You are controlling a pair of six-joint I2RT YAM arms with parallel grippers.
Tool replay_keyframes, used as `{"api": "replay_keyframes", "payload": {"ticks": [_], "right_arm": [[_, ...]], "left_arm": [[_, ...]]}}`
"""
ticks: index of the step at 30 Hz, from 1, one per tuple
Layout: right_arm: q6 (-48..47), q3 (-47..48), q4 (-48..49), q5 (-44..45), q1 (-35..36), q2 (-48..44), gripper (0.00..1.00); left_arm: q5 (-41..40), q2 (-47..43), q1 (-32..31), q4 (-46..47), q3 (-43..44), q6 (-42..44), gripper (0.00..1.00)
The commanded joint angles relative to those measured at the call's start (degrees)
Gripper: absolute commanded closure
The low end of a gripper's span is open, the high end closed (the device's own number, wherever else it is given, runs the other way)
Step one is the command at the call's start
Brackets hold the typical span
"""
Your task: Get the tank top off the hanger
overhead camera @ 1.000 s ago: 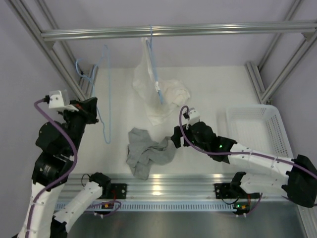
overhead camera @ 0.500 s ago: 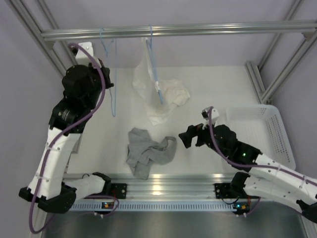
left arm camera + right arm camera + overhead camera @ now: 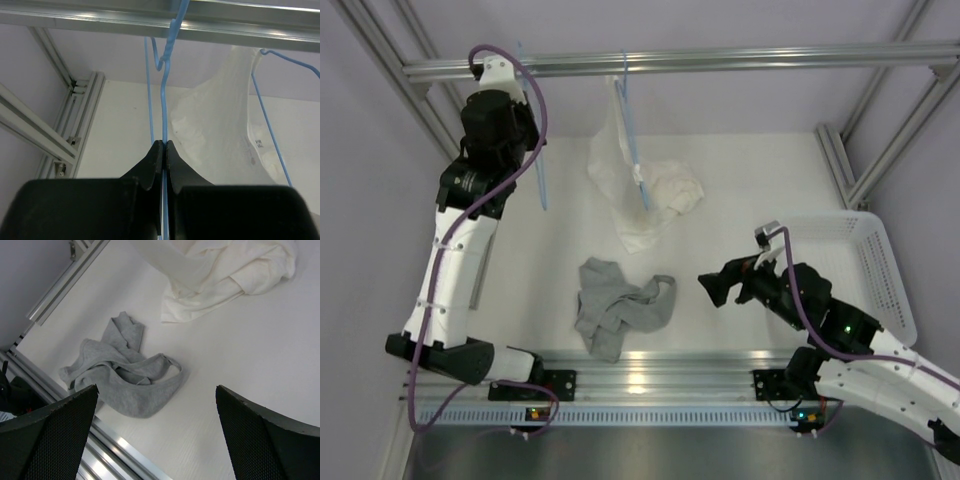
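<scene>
The left gripper [image 3: 164,150] is clamped on the wire of the bare hanger [image 3: 165,95] just under the rail [image 3: 100,20] (whether the hook sits over it I cannot tell), so releasing too soon could drop the hanger. A sideways swing could also snag it on the white garment [image 3: 220,140] just beside. The right gripper [image 3: 732,285] hangs wide open and empty, and the tank top [image 3: 620,305] lies crumpled on the table, off the hanger, near that gripper's left and well apart from the left one.
</scene>
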Motion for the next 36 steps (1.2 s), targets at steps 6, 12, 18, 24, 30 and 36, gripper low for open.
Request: {"api": "replay_keyframes", "payload": {"ticks": [6, 12, 18, 24, 30, 36], "right_arm": [[-0.85, 1.79, -1.96, -0.85, 0.01, -0.46, 0.01], [-0.77, 1.35, -1.96, -1.82, -0.07, -0.37, 0.01], [-3.31, 1.00, -0.82, -6.74, 0.45, 2.61, 0.00], [-1.65, -2.07, 8.40, -8.41, 4.40, 9.72, 0.01], [0.82, -1.82, 17.98, -4.82, 13.16, 22.20, 0.01], [-0.32, 6.79, 18.78, 7.93, 21.89, 37.93, 0.01]], "left_arm": [[7.17, 0.06, 5.58, 2.09, -4.75, -2.65, 1.00], [15.08, 0.76, 9.10, 0.79, -8.37, -2.91, 1.00], [13.86, -3.19, 9.10, -1.24, -12.24, -4.23, 0.76], [10.69, -10.82, 9.10, -3.44, -16.89, -6.43, 0.01], [10.44, -27.14, 9.10, -4.50, -31.53, -11.08, 0.01], [3.05, -49.93, 9.10, 1.47, -50.18, -16.27, 0.01]]}}
